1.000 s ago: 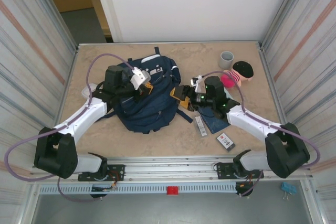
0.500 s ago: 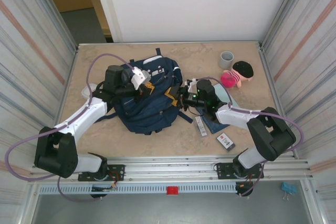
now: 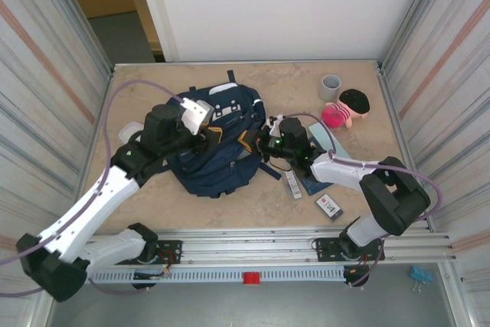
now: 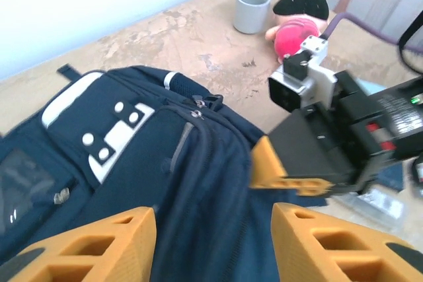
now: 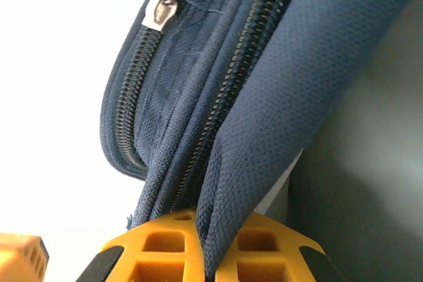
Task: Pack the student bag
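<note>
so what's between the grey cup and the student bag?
Nothing. The stretch from the grey cup to the student bag is bare tabletop, plain in the left wrist view.

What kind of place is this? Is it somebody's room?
Probably a robot test booth, not a bedroom: left arm and right arm bolted to a rail at the table edge, ribbed metal walls around it, and a student bag, cup and doll as props.
</note>
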You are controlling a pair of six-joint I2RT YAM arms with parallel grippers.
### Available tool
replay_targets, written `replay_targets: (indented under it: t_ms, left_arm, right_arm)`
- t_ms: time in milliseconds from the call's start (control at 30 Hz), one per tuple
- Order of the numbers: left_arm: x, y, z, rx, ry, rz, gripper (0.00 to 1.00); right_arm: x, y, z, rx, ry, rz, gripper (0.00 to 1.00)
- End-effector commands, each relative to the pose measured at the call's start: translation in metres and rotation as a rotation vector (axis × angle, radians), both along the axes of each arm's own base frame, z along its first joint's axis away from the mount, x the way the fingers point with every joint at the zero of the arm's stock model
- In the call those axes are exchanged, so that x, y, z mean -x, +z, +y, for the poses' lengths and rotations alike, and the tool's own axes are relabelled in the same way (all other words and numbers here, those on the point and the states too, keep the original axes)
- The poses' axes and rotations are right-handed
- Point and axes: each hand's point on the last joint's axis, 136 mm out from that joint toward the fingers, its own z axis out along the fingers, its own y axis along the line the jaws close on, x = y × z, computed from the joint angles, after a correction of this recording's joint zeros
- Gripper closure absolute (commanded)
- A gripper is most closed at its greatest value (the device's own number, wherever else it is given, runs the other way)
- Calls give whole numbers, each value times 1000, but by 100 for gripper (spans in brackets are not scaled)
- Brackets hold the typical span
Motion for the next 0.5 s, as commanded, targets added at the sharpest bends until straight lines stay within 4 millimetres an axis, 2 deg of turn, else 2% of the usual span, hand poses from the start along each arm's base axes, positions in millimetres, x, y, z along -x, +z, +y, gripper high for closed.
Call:
replay_targets:
  t_ms: [0, 100, 200, 367, 467]
  left_arm:
    - [24, -34, 38, 19, 321, 223, 50]
    - [44, -59, 26, 14, 343, 266, 50]
    - [51, -83, 18, -32, 365, 291, 48]
    - [48, -110, 11, -97, 401, 353, 47]
    - [41, -117, 12, -119, 435, 327, 46]
  right_arm:
    - [-10, 50, 12, -30, -1, -187, 100]
    - [-9, 52, 21, 3, 11, -230, 100]
    - [-10, 49, 27, 23, 11, -247, 100]
    - [-9, 50, 35, -10, 28, -263, 100]
    - [-6, 56, 40, -18, 36, -292, 100]
